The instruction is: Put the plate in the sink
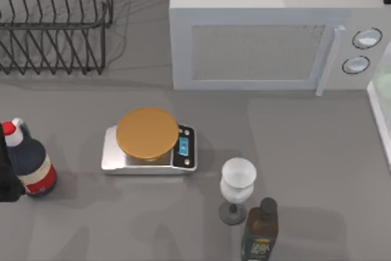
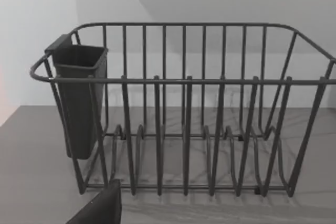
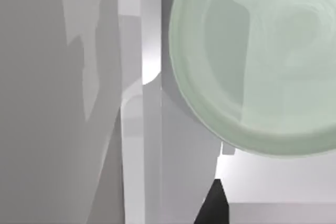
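One large white microwave (image 1: 269, 35) with two round knobs stands on the grey table (image 1: 293, 151). One black wire dish rack (image 2: 184, 108) carries one dark cup, contents hidden. One thick white-rimmed sink (image 1: 380, 114) holds one glossy pale mint-green plate (image 3: 262, 56). Neither tool's state: cannot tell.

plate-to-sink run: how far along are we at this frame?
Looks done or nearly so: the plate is already past the sink's white rim at the table's right edge, over or in the basin. Whether it rests on the bottom or is released, I cannot tell. Possibly left: letting go and pulling the right arm back. The left arm idles facing the dish rack.
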Motion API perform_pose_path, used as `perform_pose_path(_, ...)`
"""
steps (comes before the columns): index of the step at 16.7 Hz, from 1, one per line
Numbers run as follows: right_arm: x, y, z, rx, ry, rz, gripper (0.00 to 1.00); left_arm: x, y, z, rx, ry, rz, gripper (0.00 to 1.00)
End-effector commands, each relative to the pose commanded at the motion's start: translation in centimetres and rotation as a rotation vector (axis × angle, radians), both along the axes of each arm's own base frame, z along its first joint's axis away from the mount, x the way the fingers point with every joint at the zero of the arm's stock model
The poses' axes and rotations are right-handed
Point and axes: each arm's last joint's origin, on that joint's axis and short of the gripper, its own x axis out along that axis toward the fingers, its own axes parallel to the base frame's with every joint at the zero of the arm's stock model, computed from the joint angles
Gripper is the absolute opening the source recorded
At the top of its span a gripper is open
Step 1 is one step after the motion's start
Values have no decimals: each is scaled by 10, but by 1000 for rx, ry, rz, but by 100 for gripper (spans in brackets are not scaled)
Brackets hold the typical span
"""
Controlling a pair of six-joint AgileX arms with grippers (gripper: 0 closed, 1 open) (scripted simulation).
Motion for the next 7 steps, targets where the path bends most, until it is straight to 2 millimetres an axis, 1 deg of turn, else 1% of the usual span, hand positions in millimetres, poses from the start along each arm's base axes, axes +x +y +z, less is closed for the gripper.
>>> perform_pose_path(1,0,0,0,0,0,0,98,0,0,0,0,0,0,100)
perform_pose_path(2,0,0,0,0,0,0,100,0,0,0,0,0,0,100)
perform_pose_path(7,0,0,0,0,0,0,100,0,0,0,0,0,0,100)
